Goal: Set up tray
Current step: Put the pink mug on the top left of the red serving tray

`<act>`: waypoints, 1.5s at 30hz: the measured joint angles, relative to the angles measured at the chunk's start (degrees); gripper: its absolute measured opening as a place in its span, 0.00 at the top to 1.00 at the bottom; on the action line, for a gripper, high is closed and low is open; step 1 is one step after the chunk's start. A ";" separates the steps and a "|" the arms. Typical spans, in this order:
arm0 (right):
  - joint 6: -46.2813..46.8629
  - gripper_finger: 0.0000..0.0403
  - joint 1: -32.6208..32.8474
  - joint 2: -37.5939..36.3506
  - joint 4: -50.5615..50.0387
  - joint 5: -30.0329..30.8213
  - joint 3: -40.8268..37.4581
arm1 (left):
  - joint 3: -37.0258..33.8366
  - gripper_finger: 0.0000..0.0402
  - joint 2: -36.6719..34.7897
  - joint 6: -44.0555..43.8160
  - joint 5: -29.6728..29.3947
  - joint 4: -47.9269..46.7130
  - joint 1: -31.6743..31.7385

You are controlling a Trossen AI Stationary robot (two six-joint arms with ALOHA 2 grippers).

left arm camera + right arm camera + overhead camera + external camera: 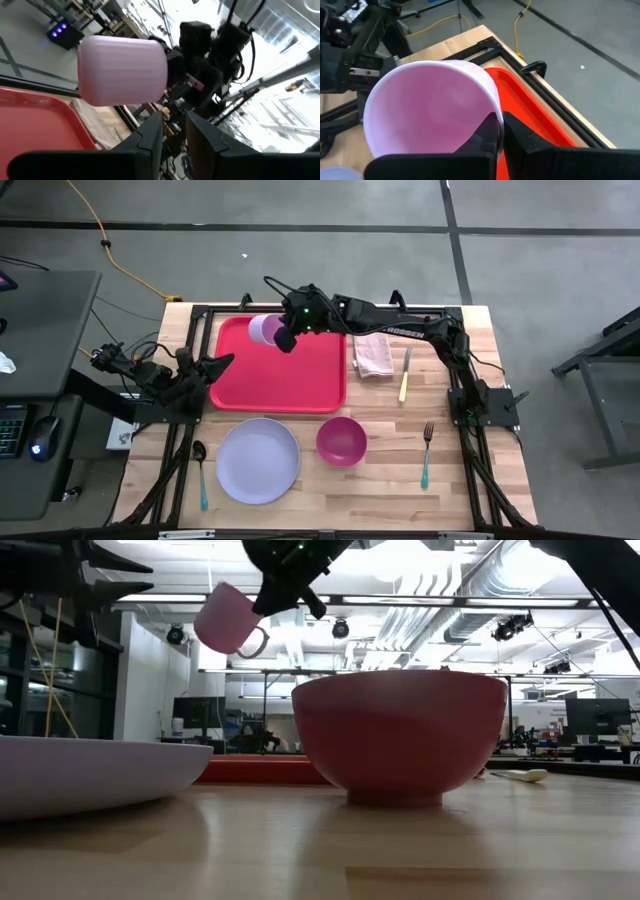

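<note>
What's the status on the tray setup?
Right gripper shut on mug, above tray. Left gripper waits at tray's edge. Tray bare.

1. We look straight down from above on the whole table (380,480) and both arms.
2. We look level across the tabletop from its near edge, the pink bowl (400,735) close before us, the room behind.
3. From the left wrist we face the pink cup (122,70) and the other arm.
4. From the right wrist we look closely into that cup, the red tray (535,110) below; all four views share the cup.
</note>
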 joint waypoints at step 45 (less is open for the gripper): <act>-15.58 1.00 2.66 13.57 31.00 26.12 -0.04 | 14.87 0.71 32.50 32.27 -25.62 9.50 0.07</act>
